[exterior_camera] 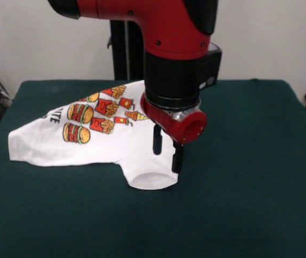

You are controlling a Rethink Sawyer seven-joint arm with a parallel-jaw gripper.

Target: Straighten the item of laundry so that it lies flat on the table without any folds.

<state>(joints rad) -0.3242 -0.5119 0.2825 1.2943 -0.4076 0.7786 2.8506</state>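
Green felt: the table point(249, 177) has a dark, matte, cloth-like top, rectangular and much wider than the shirt.
Shirt fabric: soft white knit, the T-shirt point(96, 140) printed with burgers, fries and drinks in red, orange and brown, plus a fragment of black lettering.
Shirt shape: lying lopsided, a rounded sleeve opening at 5 o'clock of the garment, a blunt corner at 9 o'clock, the far side hidden behind the arm; folded rather than flat.
Shirt place: left of the table's middle, toward 10 o'clock of the tabletop.
Arm: glossy red and black shell, coming down from 12 o'clock.
Gripper point(166, 152): two slim black fingers point(157, 141) standing apart, over the shirt's right edge beside the sleeve; contact with the cloth cannot be told.
Open room: bare felt wide at 3 o'clock and along 6 o'clock; less at 9 o'clock.
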